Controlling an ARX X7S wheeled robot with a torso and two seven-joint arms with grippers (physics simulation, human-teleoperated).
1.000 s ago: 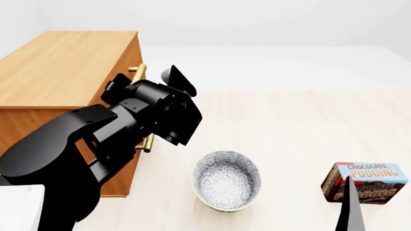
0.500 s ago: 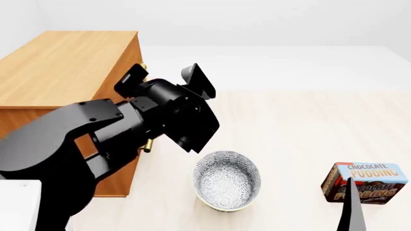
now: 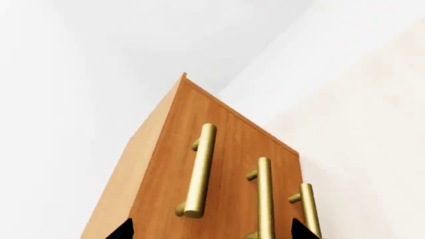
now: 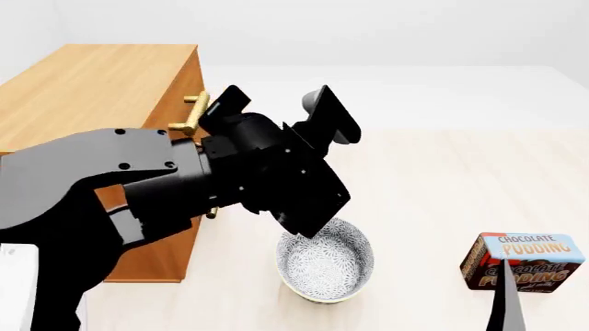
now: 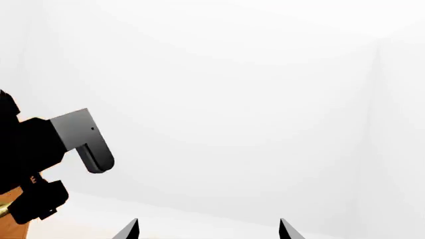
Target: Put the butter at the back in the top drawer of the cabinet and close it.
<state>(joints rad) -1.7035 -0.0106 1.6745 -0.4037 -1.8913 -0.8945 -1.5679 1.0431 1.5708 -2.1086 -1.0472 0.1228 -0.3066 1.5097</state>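
1. Cabinet (image 4: 101, 96) drawers all look flush shut in my L wrist view; three brass handles (image 3: 199, 172) showing.
2. Butter: can't see it in any view, so can't say if it's inside the drawer or elsewhere. Fits both stages.
3. Left gripper (image 4: 276, 114) hangs away from the cabinet, out toward the bowl, jaws spread, holding nothing.
4. Right gripper (image 5: 207, 230): only tips show, apart, nothing between.
5. Bowl (image 4: 326, 258) and pudding box (image 4: 523, 262) sit on the bench (image 4: 442, 179).

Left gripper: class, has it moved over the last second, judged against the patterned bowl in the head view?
Yes. The left gripper has swung rightward, away from the cabinet, toward above the patterned bowl.
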